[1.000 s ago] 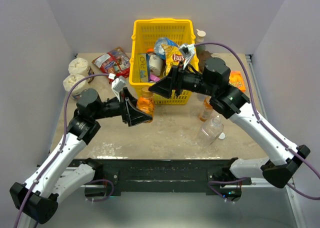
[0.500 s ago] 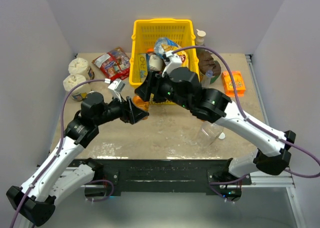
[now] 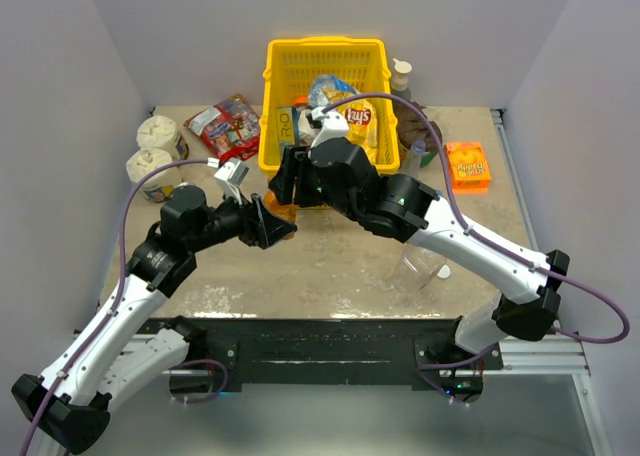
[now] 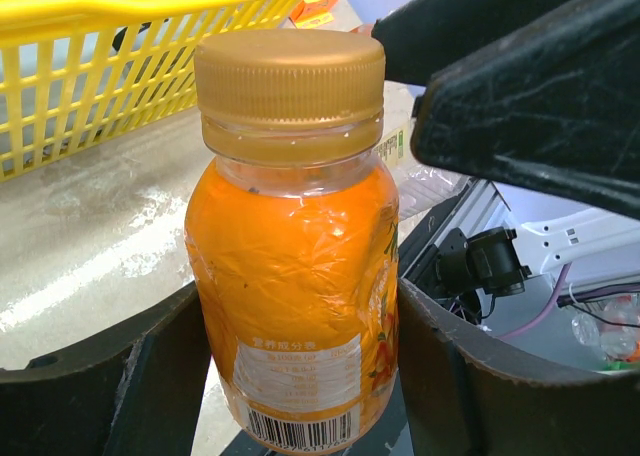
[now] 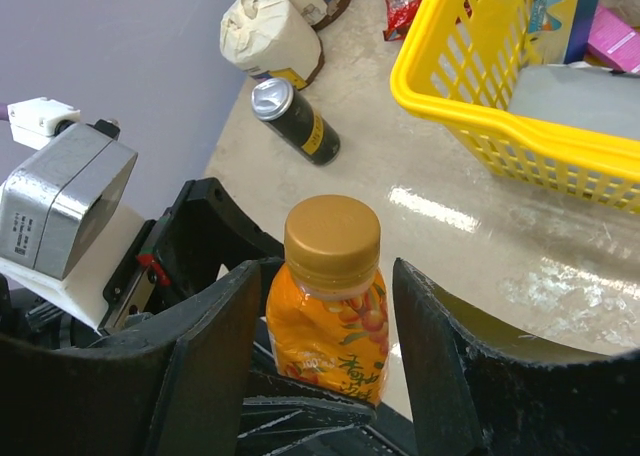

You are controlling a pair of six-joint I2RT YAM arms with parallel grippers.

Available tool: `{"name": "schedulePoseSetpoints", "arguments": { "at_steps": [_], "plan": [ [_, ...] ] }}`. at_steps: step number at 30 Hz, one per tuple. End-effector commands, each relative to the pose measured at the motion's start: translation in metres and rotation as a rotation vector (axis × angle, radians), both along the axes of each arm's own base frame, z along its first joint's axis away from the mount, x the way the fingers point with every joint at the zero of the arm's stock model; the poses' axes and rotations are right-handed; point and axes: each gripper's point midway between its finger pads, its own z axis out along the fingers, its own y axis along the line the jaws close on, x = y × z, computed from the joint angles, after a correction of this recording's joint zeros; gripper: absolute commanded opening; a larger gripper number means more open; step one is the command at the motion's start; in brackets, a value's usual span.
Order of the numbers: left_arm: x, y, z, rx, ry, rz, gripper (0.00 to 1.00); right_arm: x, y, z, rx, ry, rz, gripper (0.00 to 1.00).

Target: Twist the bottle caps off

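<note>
A small orange juice bottle (image 4: 290, 266) with a gold-orange cap (image 4: 290, 86) stands upright between the fingers of my left gripper (image 4: 300, 376), which is shut on its body. In the top view only a sliver of this bottle (image 3: 283, 211) shows between the left gripper (image 3: 270, 221) and the right gripper (image 3: 285, 181). My right gripper (image 5: 325, 286) straddles the cap (image 5: 332, 238) from above; its jaws are open, with a gap on each side. A clear bottle (image 3: 425, 266) with a white cap (image 3: 443, 272) lies at the right, partly under the right arm.
The yellow basket (image 3: 325, 51) full of snacks stands just behind both grippers. A dark can (image 5: 295, 121) lies to the left, near two white tubs (image 3: 148, 163). A red snack bag (image 3: 225, 124), an orange pack (image 3: 467, 163) and a bottle to the right of the basket (image 3: 400, 76) are farther off.
My right arm has swung left from in front of the basket onto the held bottle, and its jaws have narrowed around the cap. The left arm drew the bottle slightly left.
</note>
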Motion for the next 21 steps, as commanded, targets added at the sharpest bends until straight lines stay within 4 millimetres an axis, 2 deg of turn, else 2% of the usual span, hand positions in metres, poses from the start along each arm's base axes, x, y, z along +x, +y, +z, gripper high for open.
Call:
{"name": "schedulePoseSetpoints", "arguments": {
  "at_steps": [1,14,21],
  "plan": [
    [-0.001,-0.003,0.024,-0.015,-0.086,-0.025,0.42,0.006,0.002,0.027,0.049,-0.062,-0.021,0.58],
    [-0.007,-0.007,0.023,-0.014,-0.105,-0.078,0.41,0.009,0.014,0.027,0.039,-0.080,0.010,0.53],
    [-0.012,-0.008,0.023,-0.009,-0.128,-0.113,0.40,0.011,0.013,0.022,0.031,-0.076,0.003,0.49]
  ]
}}
